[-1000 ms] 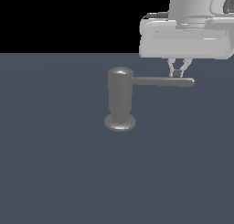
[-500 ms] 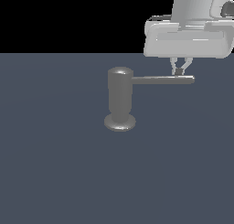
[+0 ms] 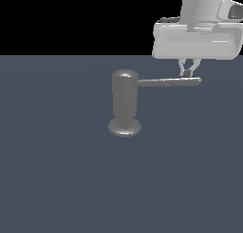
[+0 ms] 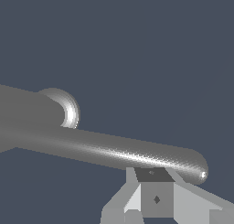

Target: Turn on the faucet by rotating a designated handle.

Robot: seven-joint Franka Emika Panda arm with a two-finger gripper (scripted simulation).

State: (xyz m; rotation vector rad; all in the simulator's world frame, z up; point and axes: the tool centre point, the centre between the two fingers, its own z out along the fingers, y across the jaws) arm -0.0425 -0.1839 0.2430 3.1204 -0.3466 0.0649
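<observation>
Grey handle (image 3: 168,82) partly behind hand (image 3: 188,73)

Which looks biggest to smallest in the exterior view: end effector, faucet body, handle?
1. End effector, housing included: largest, though it may sit nearer the camera, so unsure.
2. Faucet body: thick upright cylinder with flared base.
3. Handle: thin rod, about as long as the body is tall, far slimmer.

The faucet (image 3: 125,101) was a dull metallic grey, its rounded top catching a pale highlight, and its handle (image 3: 168,82) wore the same grey with a bright sheen along its length. The gripper (image 3: 188,72) was pale grey to off-white with dark pads. The floor (image 3: 57,170) was plain slate blue-grey under a flat black backdrop (image 3: 71,18).
</observation>
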